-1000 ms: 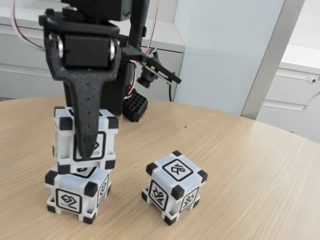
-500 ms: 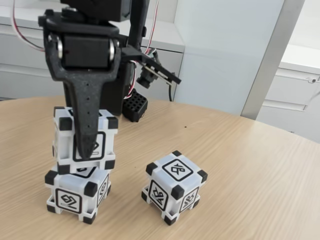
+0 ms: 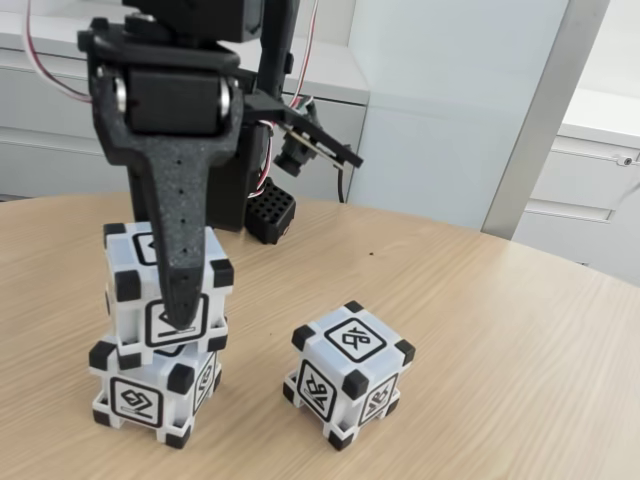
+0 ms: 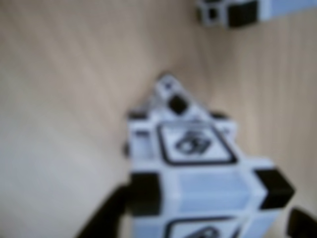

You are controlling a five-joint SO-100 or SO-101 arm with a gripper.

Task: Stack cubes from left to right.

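Observation:
Two white cubes with black corner blocks are stacked at the left of the fixed view. The lower cube (image 3: 140, 395) stands on the table. The upper cube (image 3: 128, 262) rests on it, slightly turned and tilted. My black gripper (image 3: 165, 300) comes down from above and is open around the upper cube; one finger (image 3: 178, 250) crosses its front face and the other is hidden behind it. A third cube (image 3: 350, 372) stands alone to the right. The blurred wrist view has the released cube (image 4: 213, 188) between dark fingers (image 4: 101, 220), the lower cube's corner (image 4: 168, 89) beyond it, and the third cube (image 4: 237, 11) at the top edge.
The round wooden table (image 3: 500, 330) stretches to the right of the cubes. Behind the stack stand the arm's black base (image 3: 268, 215) and a small camera mount (image 3: 310, 140). White cabinets and a wall lie beyond the table's edge.
The gripper has opened and let go of the upper cube, which now sits lower and further left on the lower cube, slightly tilted. The other two cubes have not moved.

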